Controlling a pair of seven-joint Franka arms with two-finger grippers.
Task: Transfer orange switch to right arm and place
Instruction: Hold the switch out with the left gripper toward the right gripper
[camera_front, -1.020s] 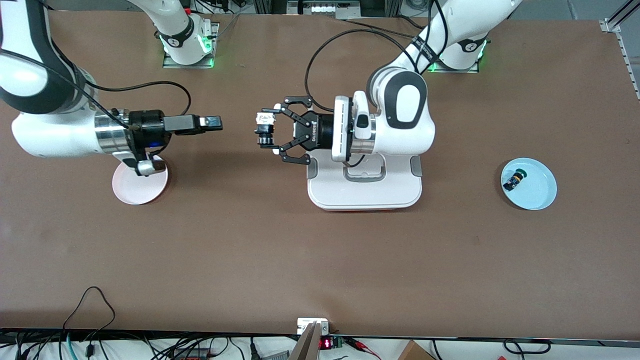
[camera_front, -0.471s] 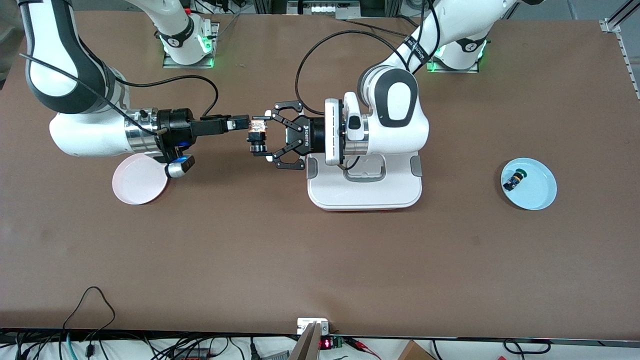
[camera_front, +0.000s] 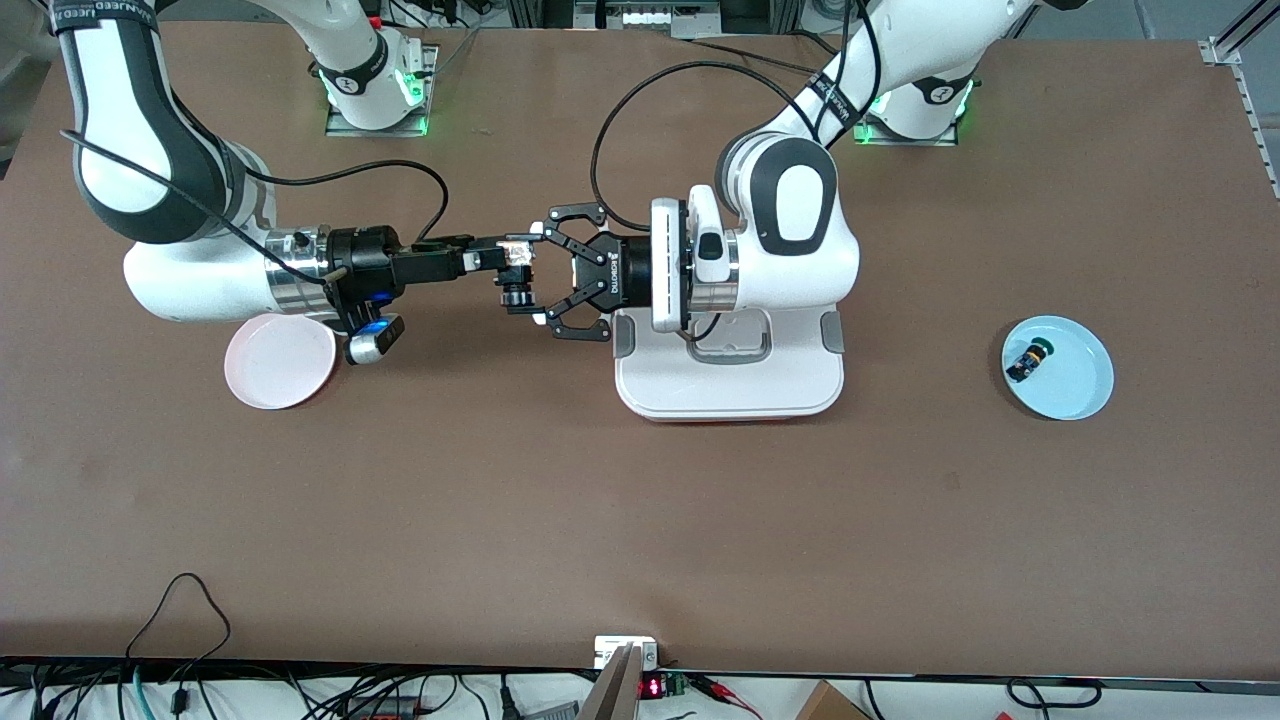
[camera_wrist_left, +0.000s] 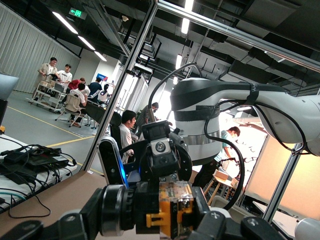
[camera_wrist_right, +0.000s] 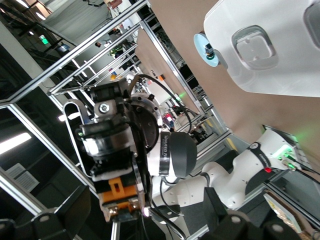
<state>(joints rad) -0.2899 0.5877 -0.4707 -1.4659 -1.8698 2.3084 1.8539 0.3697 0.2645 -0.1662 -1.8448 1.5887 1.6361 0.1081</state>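
Note:
My left gripper (camera_front: 532, 277), the wide black claw, is shut on the orange switch (camera_front: 518, 272) and holds it in the air over the bare table beside the white board. The switch shows a black barrel and an orange body in the left wrist view (camera_wrist_left: 172, 210), between my left gripper's (camera_wrist_left: 150, 227) fingers. My right gripper (camera_front: 508, 254), slim and black, has reached in from the right arm's end. It is open, with its fingers on either side of the switch's upper part. In the right wrist view the switch (camera_wrist_right: 122, 192) sits between my right gripper's (camera_wrist_right: 137, 220) spread fingers.
A pink plate (camera_front: 262, 372) lies under the right arm's wrist. A white board (camera_front: 730, 385) lies below the left arm's wrist. A blue plate (camera_front: 1075, 385) toward the left arm's end holds a small green-capped blue switch (camera_front: 1025, 361).
The right arm has moved toward the left gripper, and its fingers now straddle the switch. The left gripper shifted slightly toward the right arm, still holding the switch.

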